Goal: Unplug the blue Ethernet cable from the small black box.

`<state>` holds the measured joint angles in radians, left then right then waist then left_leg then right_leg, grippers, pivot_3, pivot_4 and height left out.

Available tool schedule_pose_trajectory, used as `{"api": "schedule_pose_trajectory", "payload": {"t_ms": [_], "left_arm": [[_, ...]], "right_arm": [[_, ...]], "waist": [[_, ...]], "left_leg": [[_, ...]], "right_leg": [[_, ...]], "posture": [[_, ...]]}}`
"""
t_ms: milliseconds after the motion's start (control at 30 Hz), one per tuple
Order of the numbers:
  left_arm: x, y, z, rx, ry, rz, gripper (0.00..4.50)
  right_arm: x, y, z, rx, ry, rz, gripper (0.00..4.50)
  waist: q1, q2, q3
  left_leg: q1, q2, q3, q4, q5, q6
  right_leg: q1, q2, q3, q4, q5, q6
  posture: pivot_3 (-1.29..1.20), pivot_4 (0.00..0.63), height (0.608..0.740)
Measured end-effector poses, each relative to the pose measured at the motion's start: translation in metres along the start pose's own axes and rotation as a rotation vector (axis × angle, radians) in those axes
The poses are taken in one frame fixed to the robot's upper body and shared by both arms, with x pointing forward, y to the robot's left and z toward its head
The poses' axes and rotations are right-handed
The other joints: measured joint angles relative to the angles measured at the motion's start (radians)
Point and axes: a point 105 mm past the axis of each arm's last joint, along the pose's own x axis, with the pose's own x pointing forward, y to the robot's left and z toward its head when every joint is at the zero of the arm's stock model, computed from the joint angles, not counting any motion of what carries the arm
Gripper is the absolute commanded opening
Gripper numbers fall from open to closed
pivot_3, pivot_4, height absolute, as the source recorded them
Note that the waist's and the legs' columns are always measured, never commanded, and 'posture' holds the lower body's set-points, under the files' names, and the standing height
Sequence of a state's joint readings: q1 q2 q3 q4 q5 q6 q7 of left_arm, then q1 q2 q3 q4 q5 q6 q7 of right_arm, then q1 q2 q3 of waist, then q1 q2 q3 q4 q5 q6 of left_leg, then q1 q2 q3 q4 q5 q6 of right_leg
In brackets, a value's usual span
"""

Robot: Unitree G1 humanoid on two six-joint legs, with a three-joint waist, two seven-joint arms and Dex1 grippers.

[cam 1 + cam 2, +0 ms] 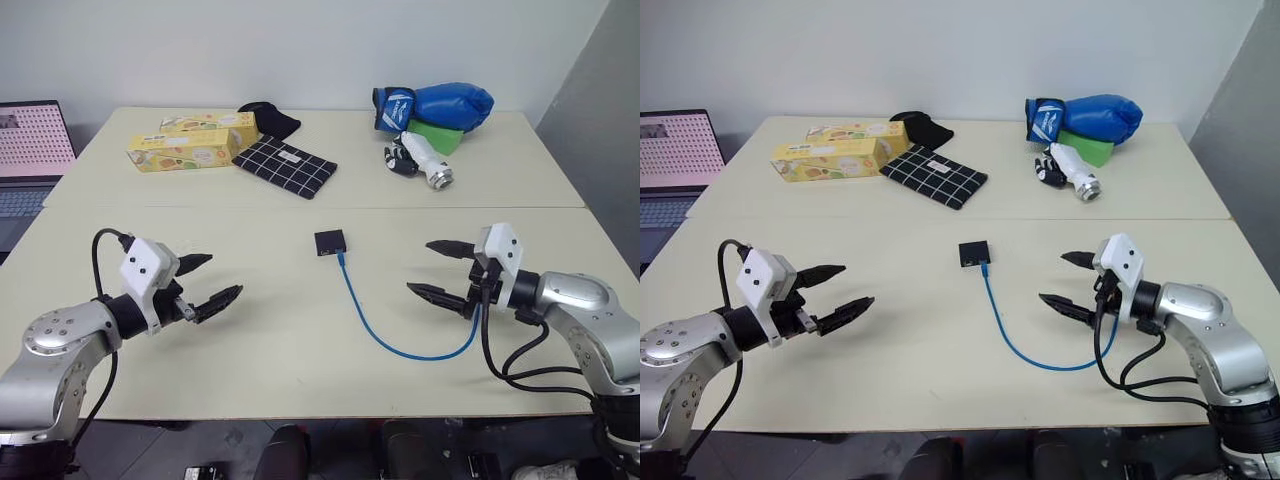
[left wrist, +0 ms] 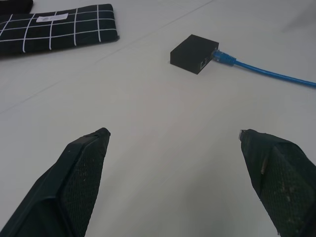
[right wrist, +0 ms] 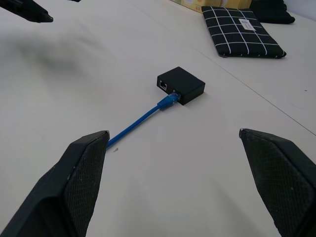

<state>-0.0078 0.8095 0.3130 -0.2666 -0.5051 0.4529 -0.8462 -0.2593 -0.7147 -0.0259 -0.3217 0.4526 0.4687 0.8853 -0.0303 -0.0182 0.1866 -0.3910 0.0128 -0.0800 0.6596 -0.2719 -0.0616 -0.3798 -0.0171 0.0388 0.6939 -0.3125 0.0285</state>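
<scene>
The small black box (image 1: pixel 330 241) lies flat near the middle of the table. The blue Ethernet cable (image 1: pixel 372 322) is plugged into the box's near side and curves across the table toward the right arm. Its plug (image 3: pixel 168 101) sits in the box (image 3: pixel 181 85), and the left wrist view shows the same joint (image 2: pixel 223 57). My left gripper (image 1: pixel 212 280) hovers open over the table, well left of the box. On the other side, my right gripper (image 1: pixel 440 270) is open too, its fingers empty, with the cable's far end passing beneath it.
A black-and-white checked cloth (image 1: pixel 285 165), two yellow cartons (image 1: pixel 190 142) and a black cloth bundle (image 1: pixel 270 118) lie at the back left. A blue boxing glove (image 1: pixel 440 105), a green block (image 1: pixel 436 138) and a white-and-black device (image 1: pixel 420 160) are back right. A laptop (image 1: pixel 30 150) stands off the left edge.
</scene>
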Motion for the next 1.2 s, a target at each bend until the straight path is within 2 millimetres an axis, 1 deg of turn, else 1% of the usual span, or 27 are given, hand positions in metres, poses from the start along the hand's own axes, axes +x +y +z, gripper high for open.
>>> {"api": "schedule_pose_trajectory", "payload": {"t_ms": [333,500,600,667,733,767,800,867,933,1000,1067,1200], "left_arm": [[0.000,-0.005,0.002,0.002,-0.006,-0.028,4.50],[-0.001,-0.008,0.002,0.007,-0.002,-0.035,4.50],[-0.002,-0.012,-0.002,-0.005,0.010,-0.051,4.50],[-0.002,-0.014,0.000,-0.014,-0.005,-0.072,4.50],[-0.004,-0.017,0.002,-0.023,-0.017,-0.104,4.50],[-0.005,-0.021,0.002,-0.018,-0.010,-0.145,4.50],[-0.006,-0.022,0.002,-0.015,-0.007,-0.160,4.50],[-0.008,-0.026,0.005,-0.002,-0.003,-0.214,4.50],[-0.009,-0.029,0.006,-0.009,-0.007,-0.246,4.50],[-0.009,-0.030,0.006,-0.007,-0.002,-0.265,4.50],[-0.009,-0.030,0.007,-0.003,-0.003,-0.273,4.50],[-0.009,-0.025,0.007,-0.006,0.003,-0.270,4.50]], "right_arm": [[0.000,0.000,0.000,0.000,0.002,-0.003,4.47],[0.008,0.005,-0.002,0.034,-0.032,-0.012,4.47],[0.023,0.014,-0.004,0.067,-0.065,-0.022,4.47],[0.034,0.019,-0.009,0.075,-0.057,-0.037,4.47],[0.046,0.020,-0.016,0.082,-0.041,-0.073,4.47],[0.059,0.017,-0.021,0.093,-0.035,-0.124,4.47],[0.063,0.017,-0.023,0.099,-0.032,-0.137,4.47],[0.082,0.021,-0.032,0.116,-0.011,-0.173,4.47],[0.101,0.026,-0.038,0.126,0.000,-0.194,4.47],[0.117,0.030,-0.039,0.139,0.002,-0.213,4.47],[0.126,0.033,-0.039,0.139,0.007,-0.223,4.47],[0.149,0.031,-0.043,0.170,0.036,-0.308,4.47]], "waist": [[0.000,0.000,0.000],[0.000,0.000,0.000],[-0.002,0.000,0.000],[-0.001,0.000,0.000],[-0.002,0.000,0.000],[-0.004,0.000,0.000],[-0.004,0.000,0.000],[-0.003,0.000,0.000],[-0.003,0.000,0.000],[-0.004,0.000,0.000],[-0.004,0.001,0.000],[-0.004,0.000,0.000]], "left_leg": [[0.000,0.000,0.000,0.000,0.000,0.000],[0.000,0.001,0.000,0.000,0.000,0.000],[0.000,0.001,0.000,0.000,0.000,0.000],[0.000,0.001,0.000,0.000,0.000,0.000],[0.000,0.001,0.000,0.000,0.000,0.000],[0.000,0.000,0.000,0.000,0.000,0.000],[0.000,0.000,0.000,0.000,0.000,0.000],[-0.001,0.000,0.001,-0.001,0.000,0.000],[-0.002,0.000,0.001,-0.001,0.000,0.000],[-0.003,0.000,0.001,-0.001,0.000,0.000],[-0.003,0.000,0.001,-0.001,0.000,0.000],[-0.003,0.000,0.001,-0.001,0.000,0.000]], "right_leg": [[0.000,0.000,0.000,0.000,0.000,0.000],[0.000,0.000,0.000,0.000,0.000,0.000],[-0.001,0.000,0.001,0.000,0.000,0.000],[-0.001,0.000,0.000,0.001,0.000,0.000],[-0.001,0.000,0.000,0.001,0.000,0.000],[-0.001,0.000,0.001,0.001,0.000,0.000],[-0.002,0.000,0.001,0.001,0.000,0.000],[-0.005,0.000,0.001,0.003,0.000,-0.001],[-0.007,0.000,0.001,0.003,0.000,-0.001],[-0.007,0.000,0.001,0.004,0.000,-0.001],[-0.008,0.001,0.001,0.004,0.000,-0.001],[-0.008,0.003,0.001,0.004,0.000,-0.001]], "posture": [[0.00,0.150,0.740],[0.00,0.150,0.740],[0.00,0.150,0.740],[0.00,0.150,0.740],[0.00,0.150,0.740],[0.00,0.150,0.740],[0.00,0.150,0.740],[0.00,0.150,0.740],[0.00,0.150,0.740],[0.00,0.150,0.740],[0.00,0.150,0.740],[0.00,0.150,0.740]]}}
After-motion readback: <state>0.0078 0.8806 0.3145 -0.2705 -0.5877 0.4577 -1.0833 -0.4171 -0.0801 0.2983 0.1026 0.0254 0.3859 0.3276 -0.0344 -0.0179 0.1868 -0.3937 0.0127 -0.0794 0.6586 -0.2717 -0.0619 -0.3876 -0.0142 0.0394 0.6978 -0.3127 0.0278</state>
